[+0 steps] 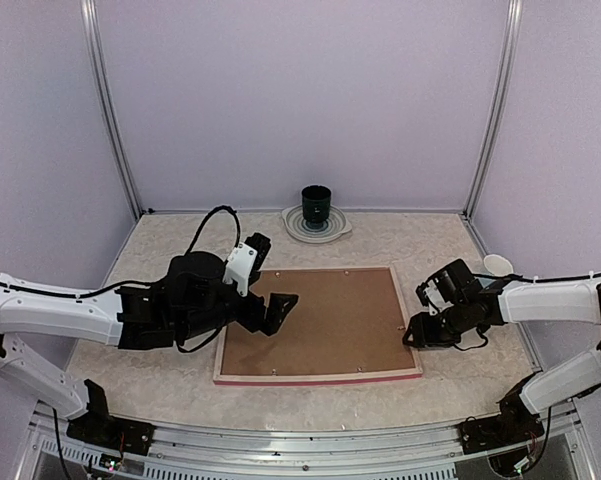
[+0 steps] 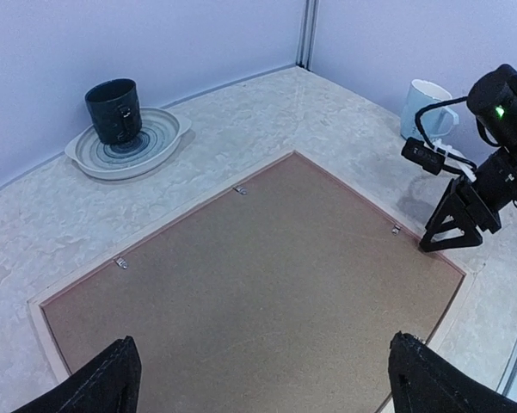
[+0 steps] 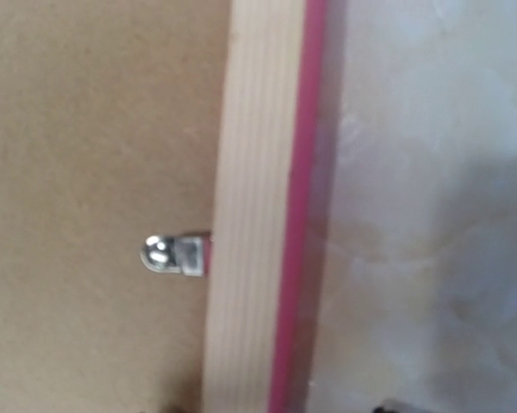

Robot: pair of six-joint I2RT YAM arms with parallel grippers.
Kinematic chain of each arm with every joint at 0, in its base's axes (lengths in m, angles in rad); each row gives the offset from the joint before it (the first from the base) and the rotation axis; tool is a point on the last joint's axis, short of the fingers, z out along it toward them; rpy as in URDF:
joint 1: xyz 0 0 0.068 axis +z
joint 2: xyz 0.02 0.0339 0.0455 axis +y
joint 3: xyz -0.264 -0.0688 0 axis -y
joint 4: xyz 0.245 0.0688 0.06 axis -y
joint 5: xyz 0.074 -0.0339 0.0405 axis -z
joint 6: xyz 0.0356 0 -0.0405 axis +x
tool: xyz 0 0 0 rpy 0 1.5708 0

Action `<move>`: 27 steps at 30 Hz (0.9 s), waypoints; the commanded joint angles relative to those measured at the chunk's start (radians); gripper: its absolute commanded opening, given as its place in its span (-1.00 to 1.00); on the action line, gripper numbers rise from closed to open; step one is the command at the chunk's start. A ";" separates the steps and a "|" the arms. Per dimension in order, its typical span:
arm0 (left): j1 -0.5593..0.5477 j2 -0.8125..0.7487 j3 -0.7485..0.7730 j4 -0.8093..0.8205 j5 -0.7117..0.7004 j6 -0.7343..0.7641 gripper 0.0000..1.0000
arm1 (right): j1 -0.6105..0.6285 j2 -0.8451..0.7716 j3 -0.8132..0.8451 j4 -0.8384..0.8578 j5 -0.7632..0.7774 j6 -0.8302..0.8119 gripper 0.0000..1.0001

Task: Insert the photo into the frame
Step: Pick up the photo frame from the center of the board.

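Left gripper [image 2: 271,383] is hovering wide open over the frame [image 1: 320,377] at 9 o'clock; right gripper [image 1: 416,336] is sitting at 3 o'clock, jaws unclear.

The top camera looks down from behind the arms over the whole tabletop [image 1: 160,260]. The left wrist camera looks low across the frame [image 2: 45,335] toward the far right, reaching the right claw [image 2: 454,239]. The right wrist camera stares down, very near, at the frame's right rim, seen in all three.
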 commanded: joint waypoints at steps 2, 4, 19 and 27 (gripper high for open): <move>-0.057 0.011 -0.021 0.004 -0.045 0.058 0.98 | 0.007 -0.001 -0.015 0.047 -0.025 0.017 0.00; -0.101 0.031 -0.022 0.007 -0.077 0.094 0.98 | 0.009 0.007 -0.019 0.056 -0.031 0.019 -0.08; -0.331 0.280 0.096 -0.071 -0.199 0.317 0.98 | 0.014 0.047 -0.015 0.073 -0.041 0.017 -0.54; -0.372 0.388 0.157 -0.116 -0.174 0.424 0.98 | 0.015 0.020 0.031 0.018 -0.028 0.005 -0.71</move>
